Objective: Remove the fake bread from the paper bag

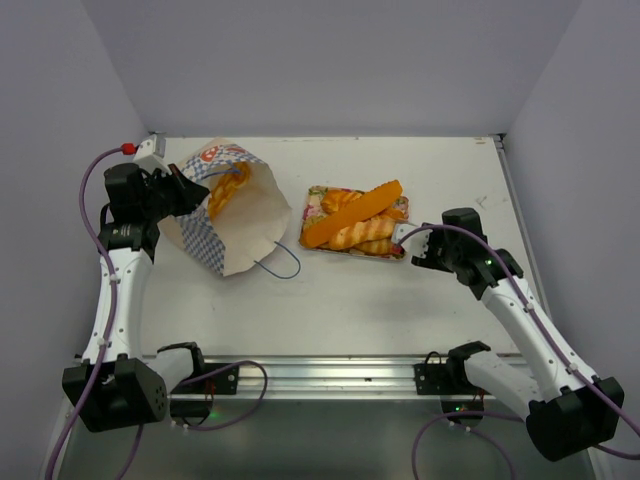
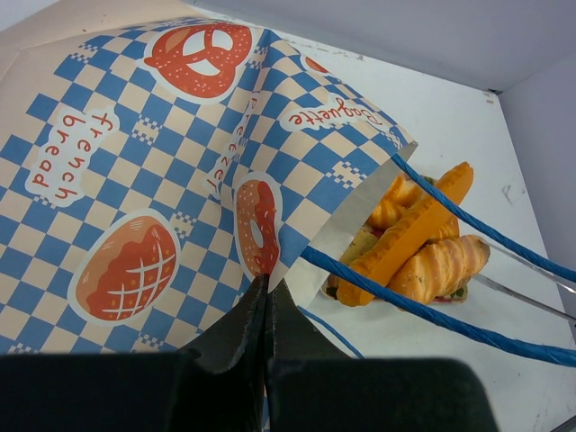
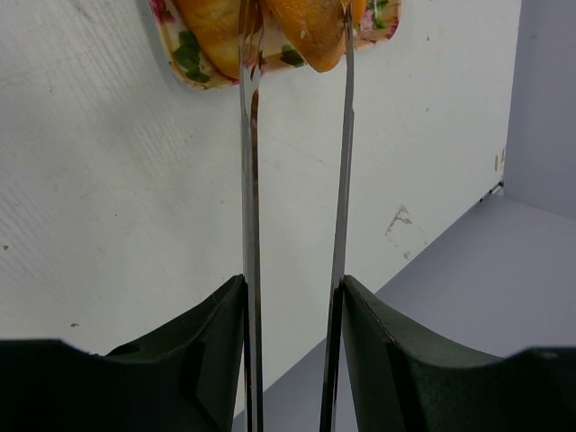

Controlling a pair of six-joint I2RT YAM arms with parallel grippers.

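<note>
checkered paper bag [image 1: 228, 212] tipped open, fake bread [image 1: 358, 220] piled beside

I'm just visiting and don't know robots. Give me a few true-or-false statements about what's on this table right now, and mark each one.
1. The paper bag lies on its side with its mouth toward the floral tray. True.
2. The bag is empty. False: a golden bread shows inside its mouth.
3. Several breads are piled on the tray. True.
4. The left end effector is wide open above the tray. False: it is shut on the bag's checkered side.
5. The right end effector holds long metal tongs pointing at the tray. True.
6. The bag's cord handles are red. False: the handle is blue.
</note>
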